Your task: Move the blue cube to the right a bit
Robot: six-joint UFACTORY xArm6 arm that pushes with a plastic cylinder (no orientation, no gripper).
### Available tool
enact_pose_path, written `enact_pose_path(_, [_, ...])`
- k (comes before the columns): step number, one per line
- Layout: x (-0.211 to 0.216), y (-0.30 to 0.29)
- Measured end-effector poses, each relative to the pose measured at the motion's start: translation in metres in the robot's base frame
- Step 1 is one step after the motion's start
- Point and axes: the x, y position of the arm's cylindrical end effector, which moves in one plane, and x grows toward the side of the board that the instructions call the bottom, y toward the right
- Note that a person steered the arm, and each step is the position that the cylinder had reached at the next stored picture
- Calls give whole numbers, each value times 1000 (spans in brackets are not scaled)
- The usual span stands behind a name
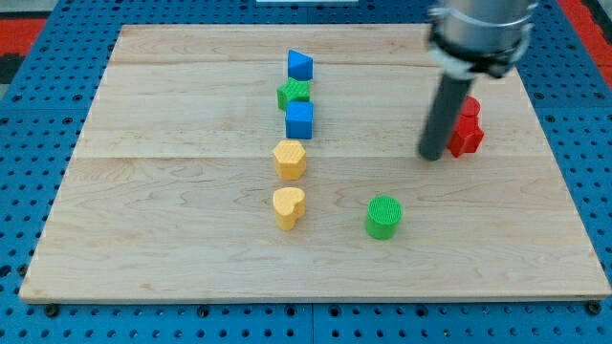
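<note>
The blue cube (pixel 299 120) sits a little above the board's middle, in a column of blocks. A green star-shaped block (pixel 295 93) touches it from above, and a blue triangular block (pixel 300 65) lies above that. My tip (pixel 432 156) rests on the board far to the right of the blue cube, just left of two red blocks (pixel 467 133). The rod partly hides the upper red block.
A yellow hexagonal block (pixel 290 159) lies just below the blue cube, and a yellow heart block (pixel 289 206) below that. A green cylinder (pixel 384 217) stands at lower middle right. The wooden board (pixel 143 239) lies on a blue pegboard.
</note>
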Motion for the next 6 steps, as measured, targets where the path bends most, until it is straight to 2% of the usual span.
enact_pose_path(2, [-50,-157])
enact_pose_path(3, [-53,-210])
enact_pose_path(4, [-96,-212])
enact_pose_path(5, [-80,-132])
enact_pose_path(6, [-48,-83])
